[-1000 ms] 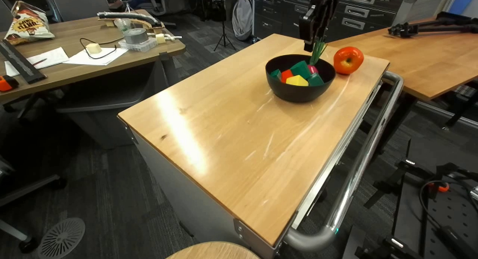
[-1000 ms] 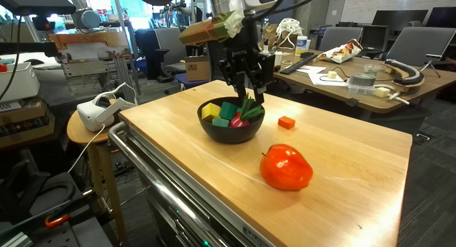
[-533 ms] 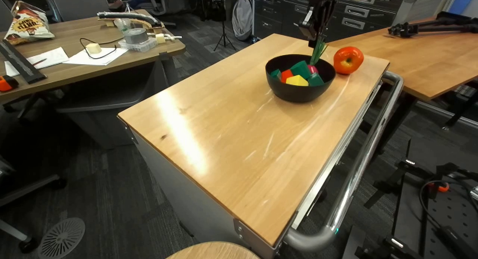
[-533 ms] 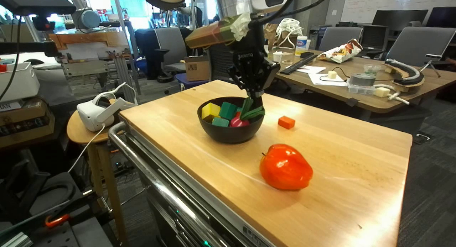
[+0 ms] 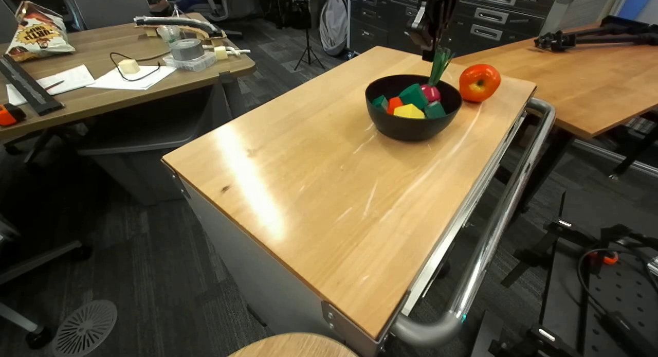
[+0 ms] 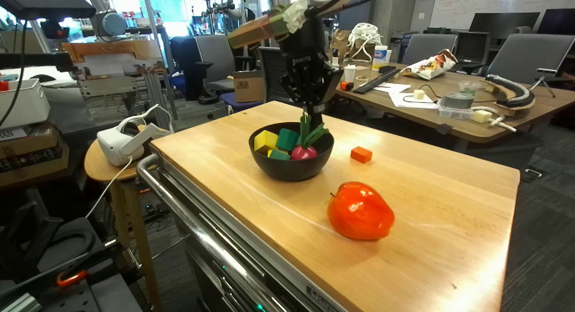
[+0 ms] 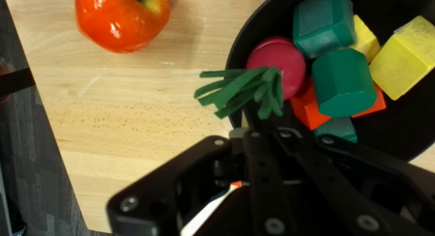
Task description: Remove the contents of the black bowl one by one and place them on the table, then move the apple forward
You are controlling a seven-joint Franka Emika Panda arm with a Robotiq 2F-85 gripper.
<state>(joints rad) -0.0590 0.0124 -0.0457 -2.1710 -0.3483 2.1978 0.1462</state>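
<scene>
The black hand (image 6: 313,118) bears white ROBOTIQ lettering (image 6: 302,60).

Past second | claw (image 6: 317,118) gaping then, now pinched on the leaves (image 5: 441,64) of the radish (image 6: 304,153) and a little higher | radish drawn up slightly, more upright, its leaves raised, more of its red facing me | green block (image 6: 280,155) beside it in the bowl (image 6: 292,171) nudged a touch, an edge of yellow block (image 7: 366,40) now peeking out

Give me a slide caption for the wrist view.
The claw grips the green leaves of a radish in a black bowl of colored blocks, with an apple nearby on the wooden table.
</scene>
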